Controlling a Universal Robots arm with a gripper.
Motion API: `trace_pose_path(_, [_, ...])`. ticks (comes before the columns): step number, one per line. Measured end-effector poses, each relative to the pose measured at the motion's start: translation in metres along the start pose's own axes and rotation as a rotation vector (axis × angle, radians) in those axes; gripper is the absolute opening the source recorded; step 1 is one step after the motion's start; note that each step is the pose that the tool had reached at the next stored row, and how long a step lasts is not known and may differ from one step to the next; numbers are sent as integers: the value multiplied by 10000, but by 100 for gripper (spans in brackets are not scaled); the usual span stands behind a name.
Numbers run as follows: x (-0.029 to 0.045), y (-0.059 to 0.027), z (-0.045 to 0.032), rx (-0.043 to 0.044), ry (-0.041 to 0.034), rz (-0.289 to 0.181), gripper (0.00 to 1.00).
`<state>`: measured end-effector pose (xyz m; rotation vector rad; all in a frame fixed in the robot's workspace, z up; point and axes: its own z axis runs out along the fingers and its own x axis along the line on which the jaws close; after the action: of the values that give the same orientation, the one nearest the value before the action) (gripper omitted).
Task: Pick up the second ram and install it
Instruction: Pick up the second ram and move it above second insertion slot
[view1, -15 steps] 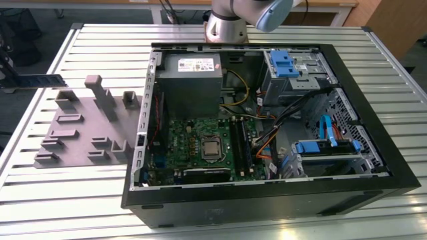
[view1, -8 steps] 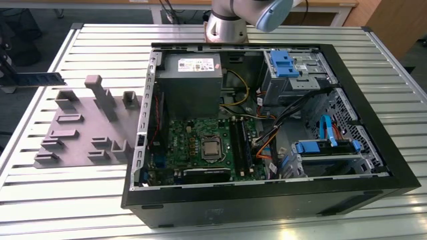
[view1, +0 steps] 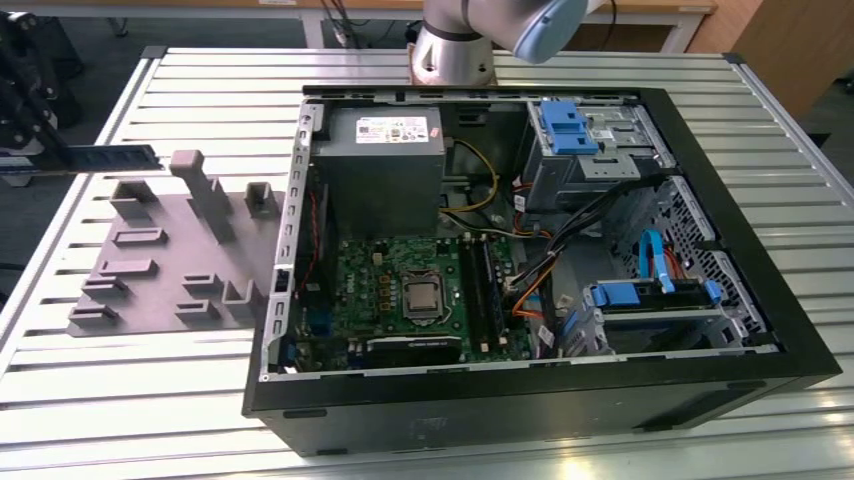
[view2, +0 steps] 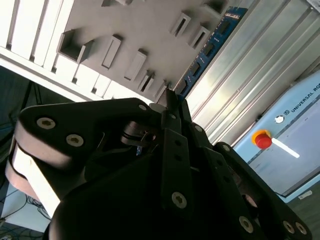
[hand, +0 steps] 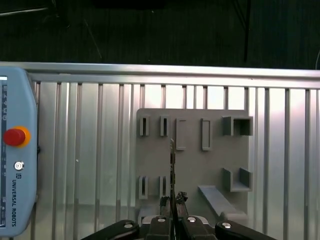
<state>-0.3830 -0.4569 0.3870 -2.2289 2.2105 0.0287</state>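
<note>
Big slatted counter (view1: 134, 400), with an open computer case (view1: 534, 410) sitting just beside the grey tray (view1: 160, 270). The end effector (view2: 172, 100) is clamped near the middle of the ram (view2: 209, 47), which hangs over the tray, apparently clear of its pockets and posts. With an end sticking out on each side of the grip, the stick would probably lever easily. A slow, level carry that stays high above the tray's posts looks safest. The ram itself is a long, thin blue board with a row of dark chips.
</note>
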Motion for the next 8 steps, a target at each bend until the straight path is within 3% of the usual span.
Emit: trace_pose_path(8, [3, -364, -2, -1, 0, -1, 14])
